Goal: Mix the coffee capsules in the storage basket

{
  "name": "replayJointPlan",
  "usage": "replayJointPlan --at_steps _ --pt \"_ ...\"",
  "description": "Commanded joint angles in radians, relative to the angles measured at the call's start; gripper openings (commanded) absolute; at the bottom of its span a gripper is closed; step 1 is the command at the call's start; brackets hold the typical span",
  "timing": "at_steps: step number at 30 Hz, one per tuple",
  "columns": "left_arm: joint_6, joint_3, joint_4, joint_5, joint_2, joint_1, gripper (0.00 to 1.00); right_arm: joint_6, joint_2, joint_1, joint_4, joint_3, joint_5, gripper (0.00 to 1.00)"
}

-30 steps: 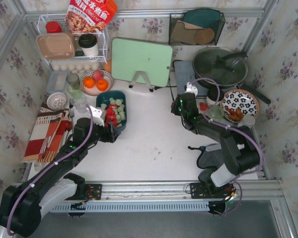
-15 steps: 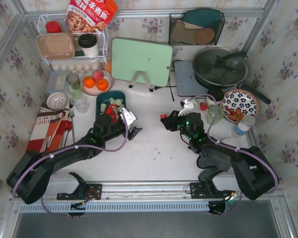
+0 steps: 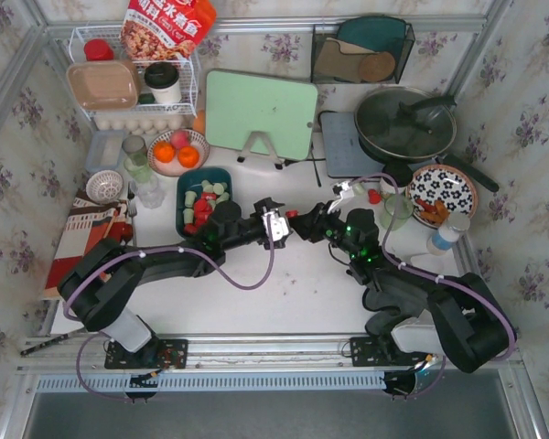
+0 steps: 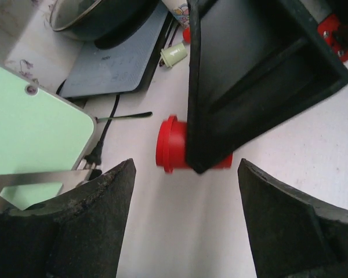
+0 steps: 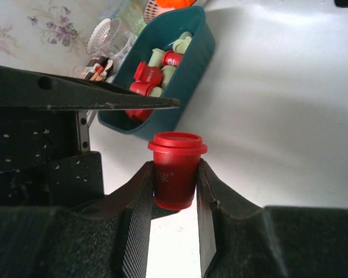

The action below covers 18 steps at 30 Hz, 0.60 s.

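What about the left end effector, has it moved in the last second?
Yes. The left end effector has swung right, away from the storage basket, and now sits below the green cutting board.

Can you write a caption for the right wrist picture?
Right gripper pinching one red coffee capsule, teal storage basket behind it.
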Motion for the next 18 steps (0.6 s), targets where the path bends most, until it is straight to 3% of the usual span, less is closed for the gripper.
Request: replayJointPlan --at_steps 1,10,13,18 --pt "0.083 0.027 0.044 -0.023 0.025 -0.016 0.74 0.019 0.01 0.01 0.04 0.013 -0.043 0.13" --pt "0.154 0.043 0.011 -0.058 0.029 -0.055 0.66 0.023 0.017 0.02 0.046 0.015 -0.051 0.13" --pt "0.163 0.042 0.017 -0.075 0.035 -0.066 0.54 0.022 0.02 0.02 0.046 0.017 -0.056 0.14" --pt "0.164 0.04 0.01 -0.109 0.033 -0.069 0.24 0.016 0.009 0.02 0.04 0.015 -0.054 0.2"
